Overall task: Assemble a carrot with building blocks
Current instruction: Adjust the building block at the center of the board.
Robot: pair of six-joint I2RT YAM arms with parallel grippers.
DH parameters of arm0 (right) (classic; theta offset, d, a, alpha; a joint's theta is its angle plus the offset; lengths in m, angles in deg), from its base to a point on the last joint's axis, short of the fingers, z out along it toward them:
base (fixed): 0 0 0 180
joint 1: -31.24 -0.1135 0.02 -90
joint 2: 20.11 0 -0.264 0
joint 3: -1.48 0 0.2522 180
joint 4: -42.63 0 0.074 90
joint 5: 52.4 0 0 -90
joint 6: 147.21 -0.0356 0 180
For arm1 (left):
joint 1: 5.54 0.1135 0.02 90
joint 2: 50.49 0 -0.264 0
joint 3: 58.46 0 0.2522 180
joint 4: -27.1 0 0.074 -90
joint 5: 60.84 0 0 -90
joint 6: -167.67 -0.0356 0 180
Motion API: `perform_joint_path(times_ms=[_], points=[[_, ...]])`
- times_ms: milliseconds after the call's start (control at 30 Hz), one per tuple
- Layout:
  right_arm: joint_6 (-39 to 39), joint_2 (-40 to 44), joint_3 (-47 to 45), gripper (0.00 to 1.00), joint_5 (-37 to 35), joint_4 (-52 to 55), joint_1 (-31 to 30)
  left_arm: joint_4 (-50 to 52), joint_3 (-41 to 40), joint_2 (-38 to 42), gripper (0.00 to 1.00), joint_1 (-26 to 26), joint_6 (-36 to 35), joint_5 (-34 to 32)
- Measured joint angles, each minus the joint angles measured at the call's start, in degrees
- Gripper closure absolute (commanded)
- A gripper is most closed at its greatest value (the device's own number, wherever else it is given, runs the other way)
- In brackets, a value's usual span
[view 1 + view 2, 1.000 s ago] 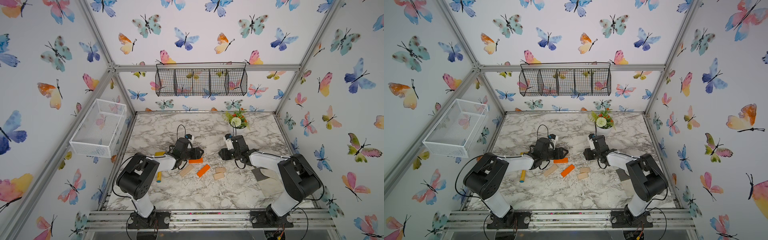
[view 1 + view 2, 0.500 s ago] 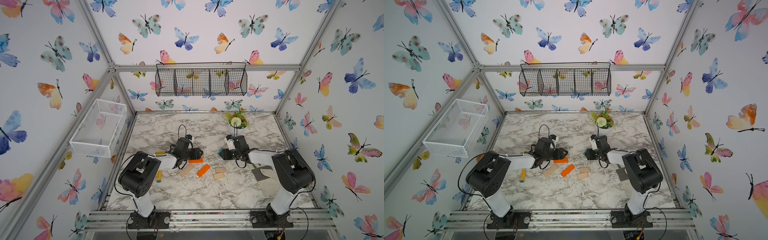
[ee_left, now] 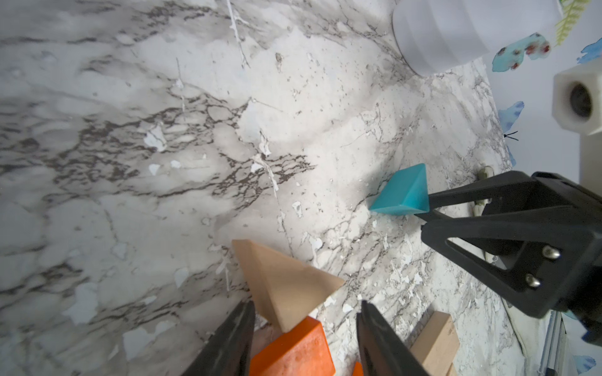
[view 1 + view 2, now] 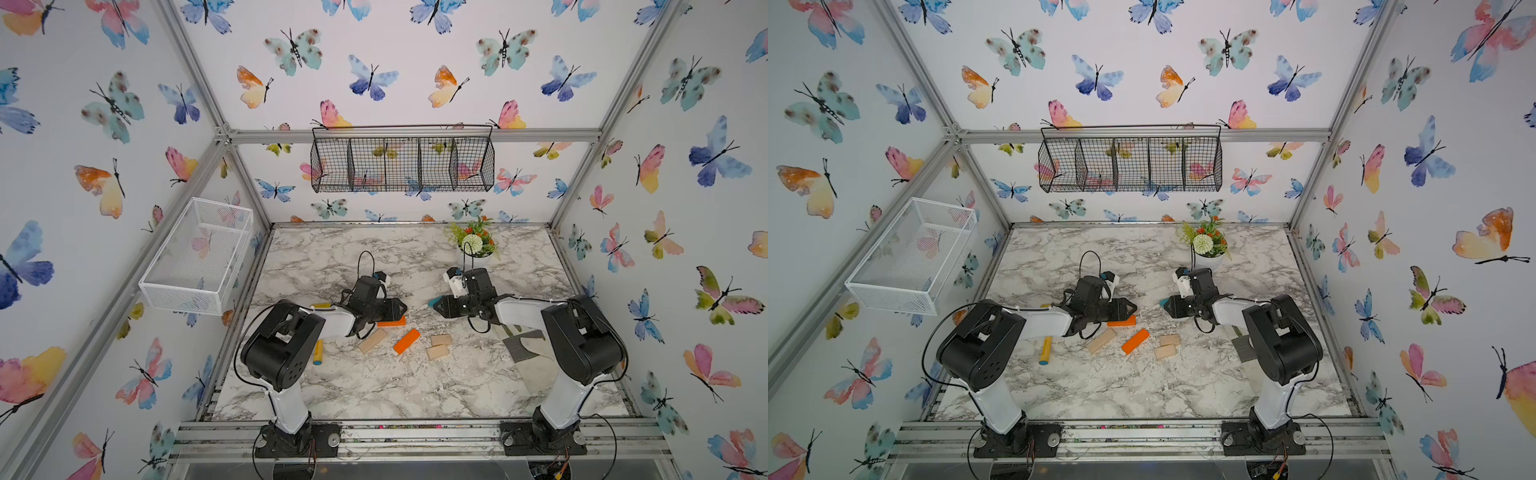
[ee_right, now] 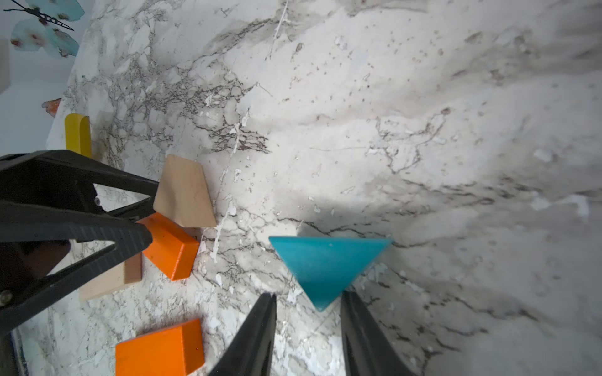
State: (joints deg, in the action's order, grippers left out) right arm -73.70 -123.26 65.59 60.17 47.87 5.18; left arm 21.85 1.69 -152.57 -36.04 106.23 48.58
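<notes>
- Left gripper [image 3: 305, 304]: jaws spread, tips at one end of a tan wooden triangle block [image 3: 286, 286] that's lying flat on the white-and-grey marble tabletop [image 4: 374, 386]. One finger looks like it touches the block and the other stands clear, so it's not pinching anything.
- That tan triangle sits right up against the end of an orange wooden bar [image 5: 169, 244], which pokes out from under the left gripper in both top views.
- Right gripper [image 5: 308, 294]: also spread, with the point of a teal triangle block [image 5: 325, 267] between its tips. There's a visible gap on one side, and the block is flat on the table.
- The two triangles are near each other but apart, in between the two grippers.
- Closer to the arm bases there's a plain tan wooden bar [image 4: 372, 340], a second orange bar [image 4: 407, 341] and two small tan wooden rectangles [image 4: 440, 340] just beside each other.
- So the carrot isn't built, all the pieces are lying loose.
- A yellow toy stick with a blue tip [image 4: 318, 352] lies by the left arm.
</notes>
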Motion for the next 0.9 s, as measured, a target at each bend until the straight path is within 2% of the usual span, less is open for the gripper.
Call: perform_joint_path(times_ms=[267,333,400,500,600,900], points=[[0.5,-1.7,1.8,0.59,0.0,0.9,0.0,0.0,0.4,-0.2,0.44,0.0,0.0,0.0],[0.9,-1.5,2.6,0.54,-0.4,1.4,0.0,0.0,0.9,-0.2,0.45,0.0,0.0,0.0],[0.9,-0.7,2.6,0.42,-0.7,2.0,0.0,0.0,1.3,-0.2,0.45,0.0,0.0,0.0],[0.8,0.5,3.0,0.39,-1.5,3.5,0.0,0.0,1.6,-0.2,0.45,0.0,0.0,0.0],[0.3,0.5,4.6,0.39,-2.0,5.1,0.0,0.0,1.7,-0.2,0.45,0.0,0.0,0.0],[-1.7,-2.5,8.6,0.49,-2.7,6.1,0.0,0.0,1.9,-0.9,0.45,0.0,0.0,0.0]])
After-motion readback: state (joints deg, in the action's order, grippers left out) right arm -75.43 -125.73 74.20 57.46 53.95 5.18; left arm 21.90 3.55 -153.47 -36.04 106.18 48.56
